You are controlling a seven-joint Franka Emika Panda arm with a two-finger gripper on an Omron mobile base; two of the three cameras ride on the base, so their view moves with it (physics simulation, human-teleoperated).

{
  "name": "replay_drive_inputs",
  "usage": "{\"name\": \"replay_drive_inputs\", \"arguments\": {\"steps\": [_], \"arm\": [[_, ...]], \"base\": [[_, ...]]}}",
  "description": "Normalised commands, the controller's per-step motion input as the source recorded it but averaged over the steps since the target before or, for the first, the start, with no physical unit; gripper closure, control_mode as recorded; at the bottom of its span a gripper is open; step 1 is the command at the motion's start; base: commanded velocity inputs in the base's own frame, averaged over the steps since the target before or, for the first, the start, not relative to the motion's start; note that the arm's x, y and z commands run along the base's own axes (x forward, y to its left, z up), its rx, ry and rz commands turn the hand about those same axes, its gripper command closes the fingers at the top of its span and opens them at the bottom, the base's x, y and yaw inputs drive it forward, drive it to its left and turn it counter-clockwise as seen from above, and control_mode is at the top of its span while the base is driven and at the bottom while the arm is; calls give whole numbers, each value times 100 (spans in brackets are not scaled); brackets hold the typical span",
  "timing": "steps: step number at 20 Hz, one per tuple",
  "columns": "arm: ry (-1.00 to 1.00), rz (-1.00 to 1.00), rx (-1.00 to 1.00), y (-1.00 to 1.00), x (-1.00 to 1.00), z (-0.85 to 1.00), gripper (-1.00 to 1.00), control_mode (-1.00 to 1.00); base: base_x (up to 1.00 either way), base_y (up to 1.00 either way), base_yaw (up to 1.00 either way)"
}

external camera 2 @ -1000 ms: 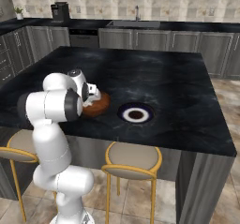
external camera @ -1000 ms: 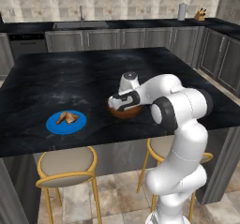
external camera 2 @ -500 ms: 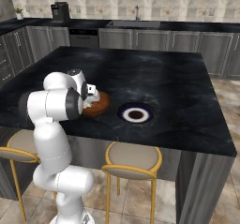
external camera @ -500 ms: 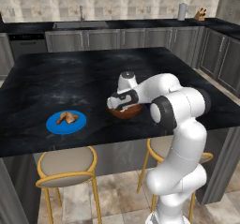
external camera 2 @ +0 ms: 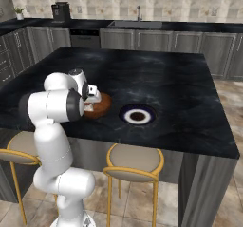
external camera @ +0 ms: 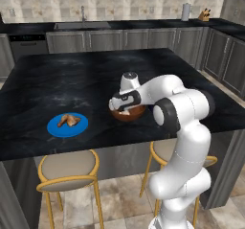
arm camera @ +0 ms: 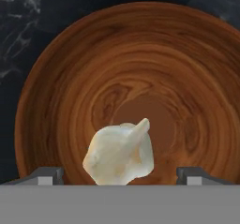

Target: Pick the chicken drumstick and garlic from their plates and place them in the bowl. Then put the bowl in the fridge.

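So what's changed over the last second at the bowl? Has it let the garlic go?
It looks so: the gripper over the bowl now has its jaws apart, and the garlic sits between the tips inside the bowl without visible contact. The arm barely moved. The chicken drumstick stayed on the blue plate, and the dark plate is unchanged.

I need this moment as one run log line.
hand: open, over bowl | garlic: in bowl | chicken drumstick: on blue plate
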Motion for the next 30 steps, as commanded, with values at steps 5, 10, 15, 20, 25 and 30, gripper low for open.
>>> {"name": "replay_drive_inputs", "arguments": {"steps": [5, 10, 15, 20, 25, 30], "arm": [[0, 0, 2, 1, -5, 23, -100, -100], [-2, 0, 2, 14, -16, 45, -100, -100], [0, 7, 0, 35, -39, 35, -100, -100], [-2, 14, 0, 42, -38, 33, -100, -100], [-1, 14, 0, 52, -24, 30, -100, -100], [0, 1, 0, 62, -20, 11, -100, -100]], "base": [[0, 0, 0], [0, 0, 0], [0, 0, 0], [0, 0, 0], [0, 0, 0], [0, 0, 0]]}}
